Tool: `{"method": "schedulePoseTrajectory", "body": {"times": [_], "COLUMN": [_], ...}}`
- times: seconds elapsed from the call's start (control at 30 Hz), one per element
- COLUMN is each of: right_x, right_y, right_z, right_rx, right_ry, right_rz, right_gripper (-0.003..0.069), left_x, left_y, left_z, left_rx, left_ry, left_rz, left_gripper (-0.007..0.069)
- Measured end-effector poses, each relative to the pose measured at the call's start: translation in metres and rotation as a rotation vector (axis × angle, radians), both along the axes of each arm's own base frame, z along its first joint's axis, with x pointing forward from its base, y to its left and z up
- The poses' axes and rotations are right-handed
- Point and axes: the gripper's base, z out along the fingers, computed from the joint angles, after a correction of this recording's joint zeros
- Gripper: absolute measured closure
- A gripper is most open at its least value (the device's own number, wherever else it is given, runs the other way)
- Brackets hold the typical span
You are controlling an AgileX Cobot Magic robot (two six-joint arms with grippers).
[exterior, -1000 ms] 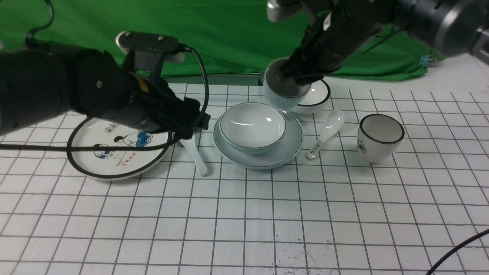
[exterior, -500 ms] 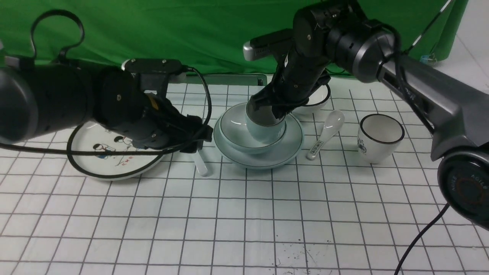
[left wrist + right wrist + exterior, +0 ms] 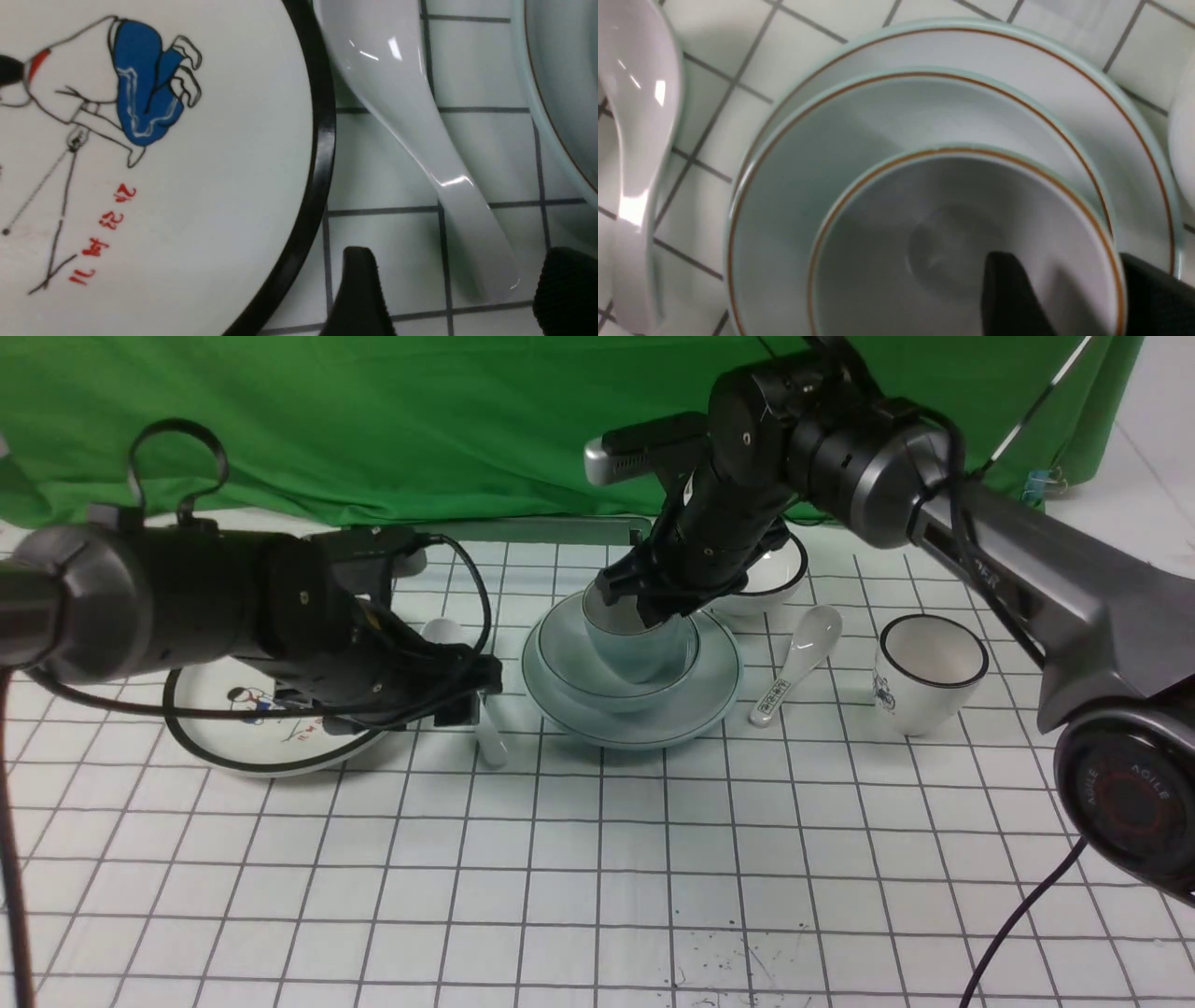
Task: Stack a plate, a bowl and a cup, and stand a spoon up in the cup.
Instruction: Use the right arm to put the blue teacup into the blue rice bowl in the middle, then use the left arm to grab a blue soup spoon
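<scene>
The pale blue-green plate [image 3: 695,714] lies mid-table with the matching bowl [image 3: 569,677] in it. The cup [image 3: 644,653] stands upright inside the bowl. My right gripper [image 3: 653,609] is open at the cup's rim. One finger [image 3: 1008,289] is inside the cup [image 3: 924,224] and the other is outside, with a gap to the wall. The plain white spoon [image 3: 492,744] lies left of the plate, beside the cartoon plate. My left gripper [image 3: 474,702] hangs low over it, open, its fingers [image 3: 359,289] either side of the spoon's [image 3: 420,121] handle end.
A white black-rimmed plate with cartoon children [image 3: 233,747] lies at the left under my left arm. A white black-rimmed bowl [image 3: 770,581] sits behind the stack. A patterned spoon [image 3: 794,663] and a white black-rimmed cup [image 3: 929,677] are to the right.
My right gripper carried the cup from above the white bowl down into the blue-green bowl, and its jaws have parted. My left gripper sank lower over the plain spoon.
</scene>
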Motion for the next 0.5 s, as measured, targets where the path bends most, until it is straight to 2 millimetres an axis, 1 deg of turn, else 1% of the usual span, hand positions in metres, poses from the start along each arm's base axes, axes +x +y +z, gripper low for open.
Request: {"method": "schedulePoseTrajectory", "body": {"times": [0.03,0.07,0.1,0.17,0.23,0.27,0.3,0.37,0.5], "right_x": [-0.001,-0.001,-0.002,-0.005,-0.013,-0.014,-0.021,-0.032,-0.052], "right_y": [0.0,0.0,0.0,0.0,0.002,0.002,0.001,-0.004,-0.015], "right_z": [0.002,0.002,0.007,0.017,0.043,0.046,0.067,0.102,0.149], "right_rx": [0.0,0.0,-0.001,0.001,0.02,0.023,0.04,0.066,0.099], "right_ry": [0.0,-0.001,-0.009,-0.029,-0.084,-0.089,-0.132,-0.203,-0.299], "right_rz": [0.001,0.001,0.011,0.029,0.057,0.058,0.071,0.093,0.106], "right_gripper": [0.0298,0.0298,0.0279,0.027,0.0266,0.0266,0.0266,0.0266,0.0266], "left_x": [0.005,0.006,0.012,0.018,0.027,0.027,0.031,0.035,0.04], "left_y": [-0.003,-0.004,-0.006,-0.01,-0.014,-0.014,-0.015,-0.015,-0.013], "left_z": [-0.003,-0.004,-0.007,-0.009,-0.012,-0.013,-0.017,-0.022,-0.028], "left_rx": [-0.008,-0.008,-0.009,-0.008,0.001,0.003,0.015,0.045,0.117], "left_ry": [0.004,0.008,0.011,0.016,0.017,0.018,0.029,0.042,0.033], "left_rz": [0.001,0.0,-0.004,-0.012,-0.025,-0.026,-0.035,-0.055,-0.101], "left_gripper": [0.0188,0.0188,0.0188,0.0188,0.0188,0.0188,0.0188,0.0188,0.0211]}}
